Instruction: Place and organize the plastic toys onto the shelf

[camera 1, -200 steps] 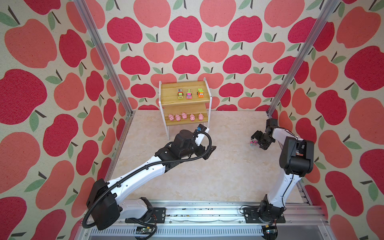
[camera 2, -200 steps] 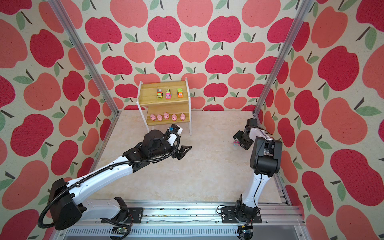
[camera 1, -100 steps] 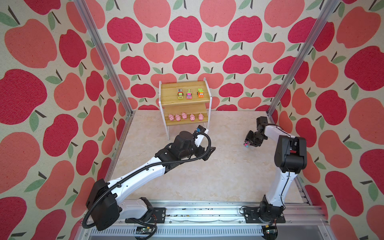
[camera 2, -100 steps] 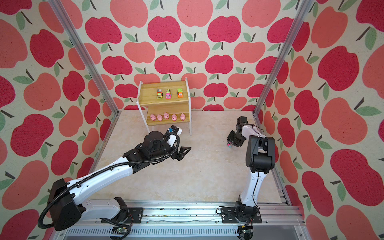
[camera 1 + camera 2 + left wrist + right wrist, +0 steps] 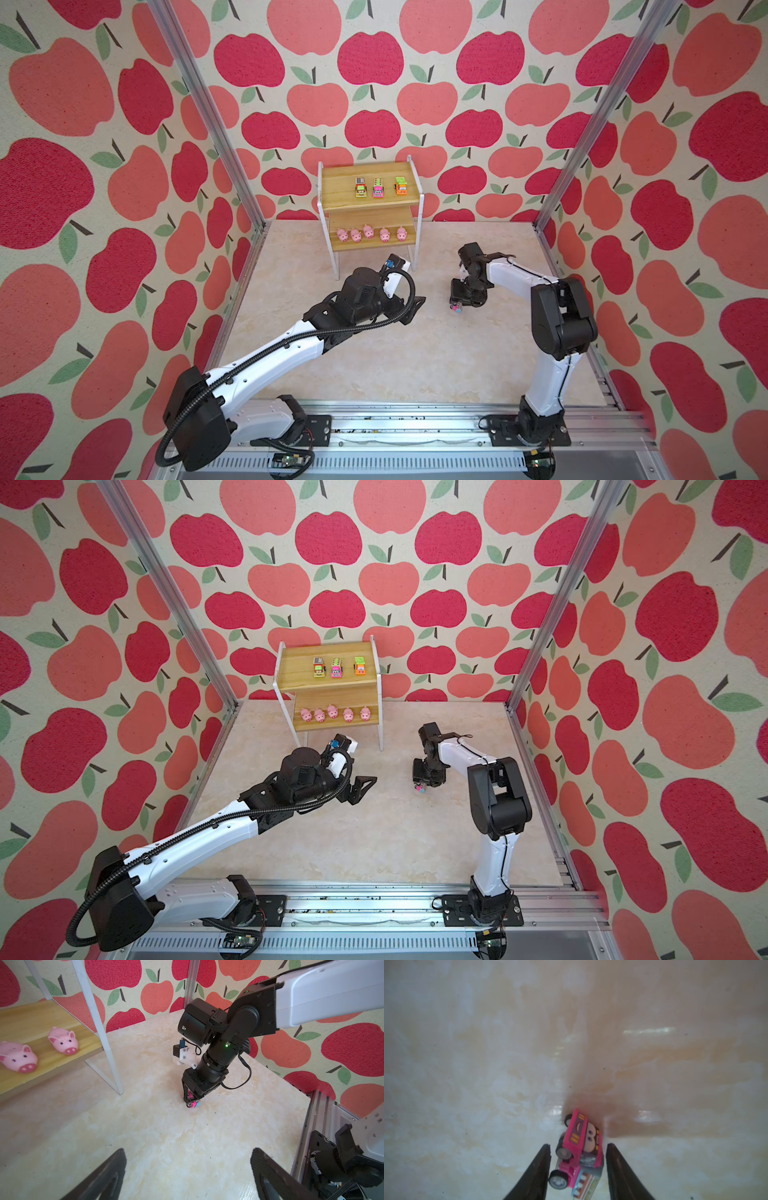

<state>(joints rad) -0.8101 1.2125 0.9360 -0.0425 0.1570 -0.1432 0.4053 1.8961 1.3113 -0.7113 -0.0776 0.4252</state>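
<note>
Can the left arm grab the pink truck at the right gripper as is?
Probably not. The right gripper has a finger on each side of the pink truck, so the open left gripper would likely hit them first.

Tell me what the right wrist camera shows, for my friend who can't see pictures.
A tiny pink toy truck with black wheels sits tilted between the two black fingers of the right claw. Behind it is a blurry, pale marbled tabletop. Whether the claw is squeezing the truck is unclear.

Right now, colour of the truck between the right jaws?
Pink truck; best in the right wrist view.
</note>
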